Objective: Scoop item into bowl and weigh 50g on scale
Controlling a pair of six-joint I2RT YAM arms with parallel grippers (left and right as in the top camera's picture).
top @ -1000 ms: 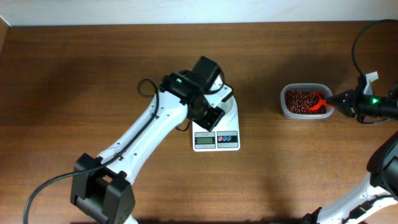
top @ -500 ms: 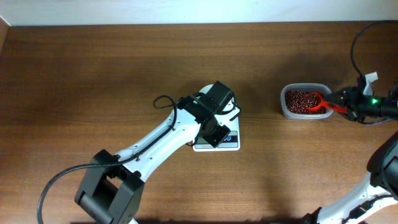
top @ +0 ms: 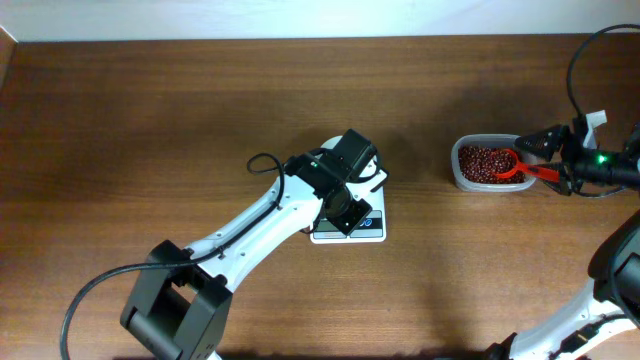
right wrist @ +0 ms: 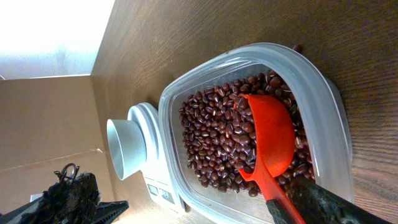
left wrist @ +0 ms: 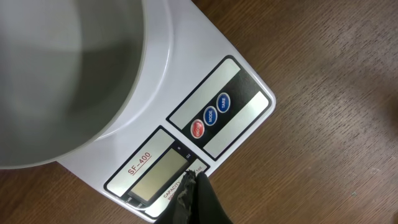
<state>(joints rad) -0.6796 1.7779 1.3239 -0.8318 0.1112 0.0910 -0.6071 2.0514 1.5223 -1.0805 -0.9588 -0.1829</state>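
From above you see the whole table (top: 150, 120). Your left wrist camera looks down close at the scale (left wrist: 236, 106) (the right wrist camera sees it too, far off).

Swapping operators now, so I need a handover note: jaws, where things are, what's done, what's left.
The left gripper has its jaws shut, tip at the front edge of the scale by the display, which looks blank.
The right gripper has its jaws open at the handle of the scoop, apparently not gripping it.
The bowl sits on the scale, empty. The scoop lies on the beans in the tub, to the right of the scale.
Done: bowl on scale.
Left: grip scoop, move beans into bowl, weigh out 50 g.
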